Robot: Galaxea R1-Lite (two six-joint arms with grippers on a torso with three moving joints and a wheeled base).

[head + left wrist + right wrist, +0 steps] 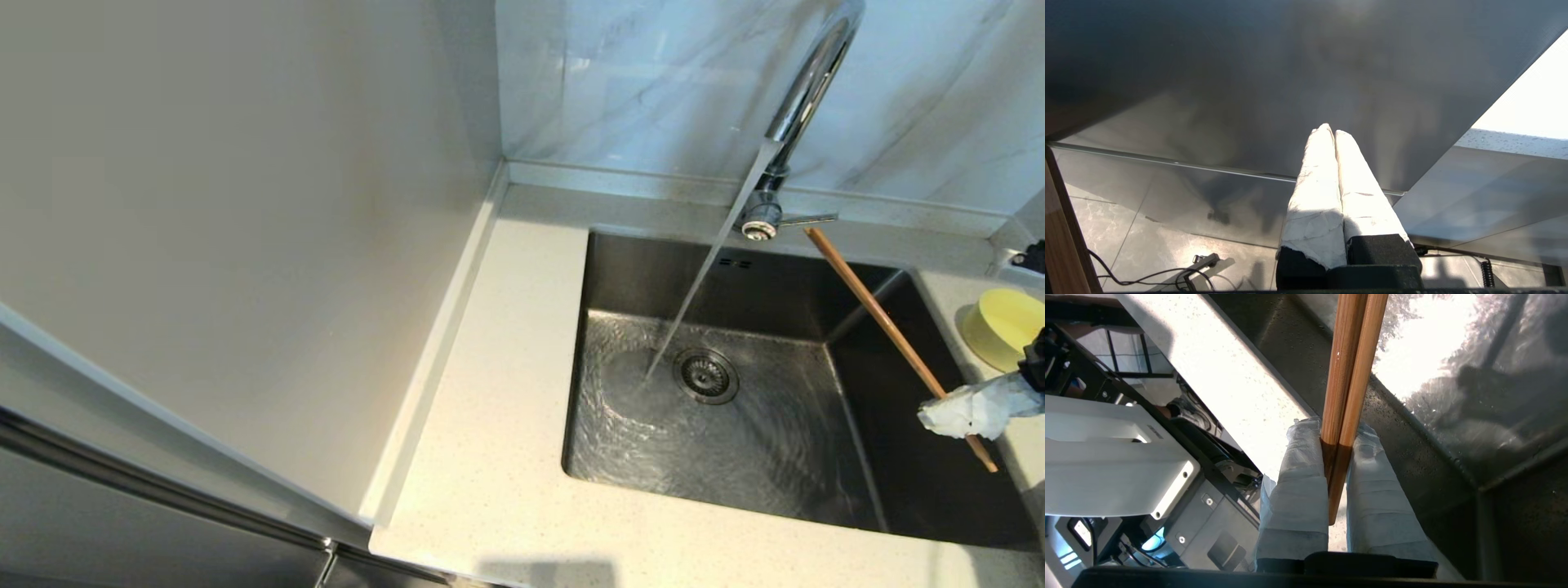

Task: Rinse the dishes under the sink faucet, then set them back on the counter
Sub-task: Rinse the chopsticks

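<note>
Over the right wall of the sink: the right gripper [967,410], its wrapped fingers [1296,490] clamped on the pair of chopsticks [886,327] close to their near end.
Chopstick axis: long and straight, running from the gripper up and away toward the base of the faucet [804,106]; the far tips lie just beside the lever handle [808,219], and whether they touch it cannot be told.
Water stream: a slanted jet [702,278] falling from the spout to the floor of the sink [637,269], landing just left of the drain strainer [705,376].
Governing relation: the stream lies to the robot's left of the chopsticks and apart from them; the sticks cross above the right part of the basin, not under the water.
Judged next move: a leftward carry or swing of the sticks, so that their free length passes through the jet.
Risk, as judged: the far tips striking the lever or the faucet base during the swing.
Bowl: the yellow bowl [1002,325] rests on the table [490,408] right of the sink, just beyond the gripper.
Plate: not in view.
Left gripper [1331,134]: fingers pressed together on nothing, parked low beside a steel panel, absent from the head view.
Nearer arm: the right, already holding the sticks.
</note>
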